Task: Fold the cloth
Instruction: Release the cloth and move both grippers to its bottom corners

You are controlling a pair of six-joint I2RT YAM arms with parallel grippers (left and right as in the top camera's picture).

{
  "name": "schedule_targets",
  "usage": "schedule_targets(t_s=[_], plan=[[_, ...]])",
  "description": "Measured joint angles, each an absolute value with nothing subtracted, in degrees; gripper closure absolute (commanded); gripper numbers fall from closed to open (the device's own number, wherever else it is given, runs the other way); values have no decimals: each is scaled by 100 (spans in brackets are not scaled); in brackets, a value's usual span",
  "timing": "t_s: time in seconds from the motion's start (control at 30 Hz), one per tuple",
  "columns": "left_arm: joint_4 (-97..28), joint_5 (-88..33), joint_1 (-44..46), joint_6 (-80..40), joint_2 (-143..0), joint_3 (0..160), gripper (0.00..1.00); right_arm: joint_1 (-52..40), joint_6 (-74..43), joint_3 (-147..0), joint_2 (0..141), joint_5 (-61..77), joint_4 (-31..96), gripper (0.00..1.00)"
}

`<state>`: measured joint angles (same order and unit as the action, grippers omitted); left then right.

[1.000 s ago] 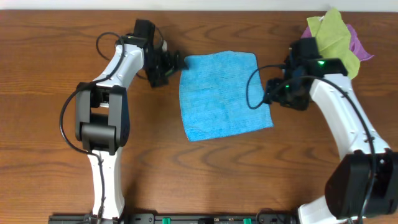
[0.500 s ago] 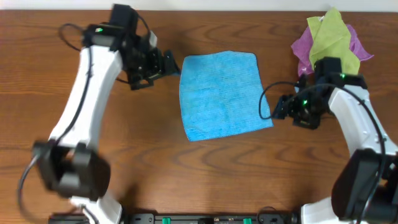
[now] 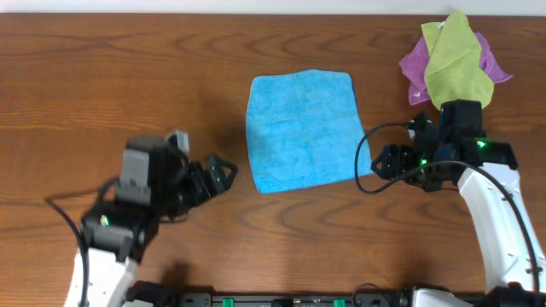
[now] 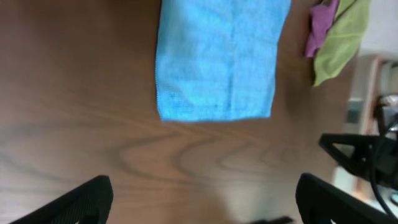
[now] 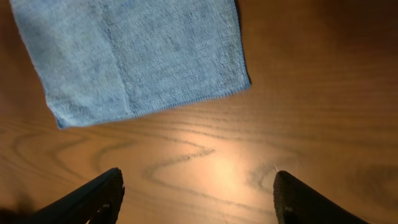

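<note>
The sky-blue cloth (image 3: 305,130) lies flat and spread out on the wooden table (image 3: 102,94), roughly square. It also shows in the left wrist view (image 4: 217,62) and in the right wrist view (image 5: 134,56). My left gripper (image 3: 223,173) is open and empty, left of the cloth's near-left corner, apart from it. In its wrist view the left gripper (image 4: 202,199) has bare wood between the jaws. My right gripper (image 3: 382,161) is open and empty, just right of the cloth's near-right corner. In its wrist view the right gripper (image 5: 198,198) is over bare wood.
A lime-green cloth (image 3: 458,60) lies on a purple cloth (image 3: 415,64) at the table's far right corner, behind my right arm. Both also show in the left wrist view, the green cloth (image 4: 339,46) beside the purple one (image 4: 320,31).
My left arm has swung from the cloth's far-left corner back toward the near left of the table. My right gripper has moved nearer along the cloth's right edge. The cloth has not moved.
</note>
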<state>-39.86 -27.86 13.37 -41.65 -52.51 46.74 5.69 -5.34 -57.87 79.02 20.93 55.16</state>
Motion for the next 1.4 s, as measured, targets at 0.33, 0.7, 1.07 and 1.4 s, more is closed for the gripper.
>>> schedule_targets(t_s=[0.33, 0.7, 1.07, 1.4], plan=[[-1662, -2707, 1485, -6147, -5319, 2790, 5, 569, -532, -5039, 7902, 2639, 4340, 22], [-172, -2502, 1485, -6622, -6963, 2744, 5, 569, -958, -4641, 8436, 2777, 3395, 22], [1219, -2744, 1813, -6866, -8447, 2746, 5, 569, -1168, -4637, 9183, 2753, 3063, 23], [1951, -2899, 2060, -7050, -8895, 2812, 5, 569, -1262, -4635, 9188, 2580, 3048, 25]])
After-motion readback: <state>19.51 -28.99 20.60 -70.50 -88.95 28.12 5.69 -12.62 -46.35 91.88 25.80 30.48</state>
